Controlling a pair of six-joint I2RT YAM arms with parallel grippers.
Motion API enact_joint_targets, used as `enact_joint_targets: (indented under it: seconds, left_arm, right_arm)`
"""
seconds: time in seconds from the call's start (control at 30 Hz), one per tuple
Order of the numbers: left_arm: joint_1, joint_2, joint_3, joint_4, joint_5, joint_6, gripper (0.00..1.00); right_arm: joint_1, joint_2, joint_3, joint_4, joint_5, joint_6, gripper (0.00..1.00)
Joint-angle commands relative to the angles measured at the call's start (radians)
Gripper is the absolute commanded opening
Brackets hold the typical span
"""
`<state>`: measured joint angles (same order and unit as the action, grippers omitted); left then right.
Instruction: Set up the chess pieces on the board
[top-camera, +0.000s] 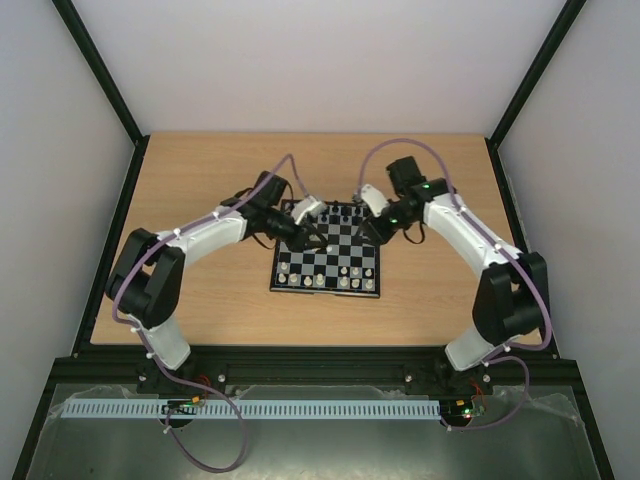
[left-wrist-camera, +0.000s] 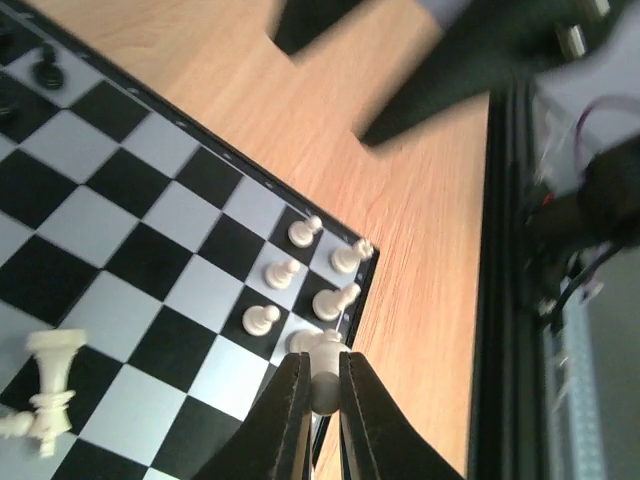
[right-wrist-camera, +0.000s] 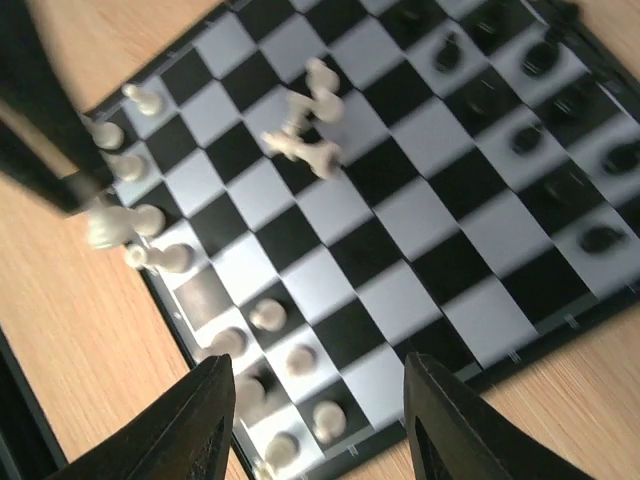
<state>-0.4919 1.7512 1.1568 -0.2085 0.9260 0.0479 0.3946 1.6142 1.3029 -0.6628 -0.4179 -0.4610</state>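
Note:
The board (top-camera: 312, 262) lies mid-table between both arms. My left gripper (left-wrist-camera: 322, 388) is shut on a cream-white chess piece (left-wrist-camera: 326, 358), held over the board's corner (left-wrist-camera: 150, 215) next to several standing white pieces (left-wrist-camera: 284, 272). More white pieces (left-wrist-camera: 45, 385) lie toppled mid-board. My right gripper (right-wrist-camera: 315, 405) hangs open above the board (right-wrist-camera: 400, 210) with nothing between its fingers; several white pieces (right-wrist-camera: 268, 316) stand in the rows below it. Black pieces (right-wrist-camera: 528, 138) stand along the far side. The left gripper's fingers (right-wrist-camera: 55, 170) and its piece (right-wrist-camera: 105, 228) show in the right wrist view too.
The wooden table (top-camera: 200, 190) runs out past the board on all sides. A black frame rail (left-wrist-camera: 505, 250) borders the table's near edge, with cables behind it. White walls enclose the table on three sides. Both arms reach in over the board's back half.

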Motion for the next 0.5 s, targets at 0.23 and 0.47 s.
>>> enact_joint_targets:
  seconds: [0.23, 0.47]
  left_arm:
    - [-0.235, -0.038, 0.070, -0.231, -0.458, 0.501, 0.05]
    - [-0.304, 0.009, 0.093, -0.219, -0.577, 0.546, 0.05]
  right_arm:
    - [-0.122, -0.103, -0.176, 0.045, 0.007, 0.060, 0.47]
    - [-0.123, -0.113, -0.180, 0.052, 0.027, 0.050, 0.47]
